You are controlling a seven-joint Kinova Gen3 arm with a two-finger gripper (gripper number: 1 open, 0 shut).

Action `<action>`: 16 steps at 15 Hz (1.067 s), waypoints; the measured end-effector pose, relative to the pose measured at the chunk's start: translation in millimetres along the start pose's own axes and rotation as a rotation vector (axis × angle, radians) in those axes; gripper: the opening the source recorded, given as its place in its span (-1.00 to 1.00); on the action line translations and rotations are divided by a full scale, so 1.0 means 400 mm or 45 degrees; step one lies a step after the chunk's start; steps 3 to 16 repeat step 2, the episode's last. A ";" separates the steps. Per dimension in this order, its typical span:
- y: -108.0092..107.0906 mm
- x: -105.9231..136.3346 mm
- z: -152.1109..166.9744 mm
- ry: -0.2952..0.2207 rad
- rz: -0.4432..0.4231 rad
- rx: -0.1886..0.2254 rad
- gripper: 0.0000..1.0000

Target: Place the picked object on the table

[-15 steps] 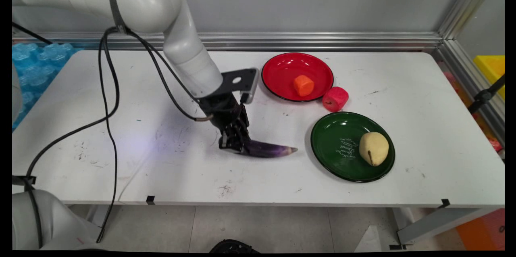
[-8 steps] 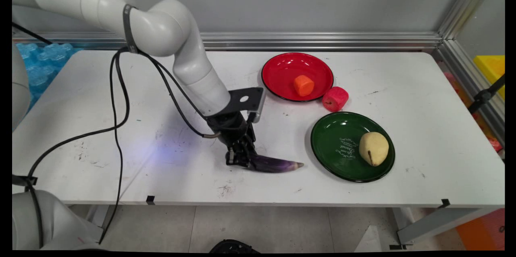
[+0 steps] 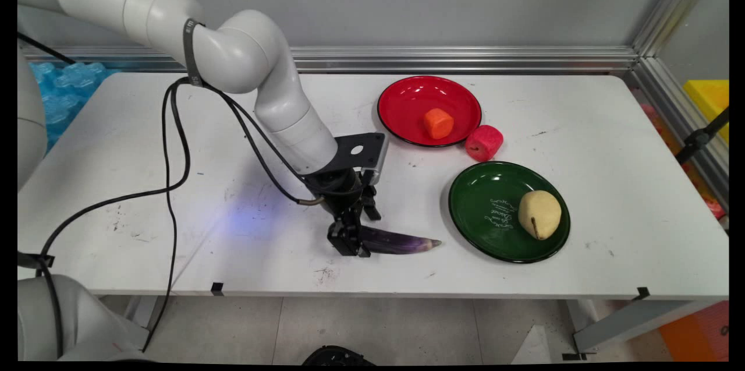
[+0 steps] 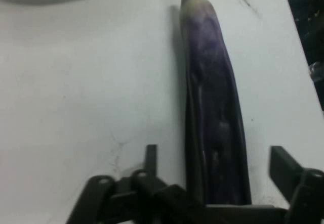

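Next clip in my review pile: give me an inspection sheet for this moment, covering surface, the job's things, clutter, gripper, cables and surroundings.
Surface: white table, scuffed with dark marks.
Job's things: no task given; purple eggplant lies on the table, its blunt end between the fingers.
Clutter: red plate holding an orange piece; red piece on the table beside that plate; green plate holding a yellow pear.
Gripper: gripper down at the table, around the eggplant's end; hand view shows gaps beside the eggplant, so it reads as open.
Cables: black cables hang from the arm past the table's near edge.
Surroundings: grey wall, aluminium rail, blue packing at the left.
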 end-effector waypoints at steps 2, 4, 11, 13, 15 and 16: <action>0.001 -0.001 -0.017 0.010 0.003 0.007 1.00; 0.001 -0.001 -0.017 0.010 0.003 0.007 1.00; 0.001 -0.001 -0.017 0.010 0.003 0.007 1.00; 0.001 -0.001 -0.017 0.010 0.003 0.007 1.00; 0.001 -0.001 -0.017 0.010 0.003 0.007 1.00; 0.001 -0.001 -0.017 0.010 0.003 0.007 1.00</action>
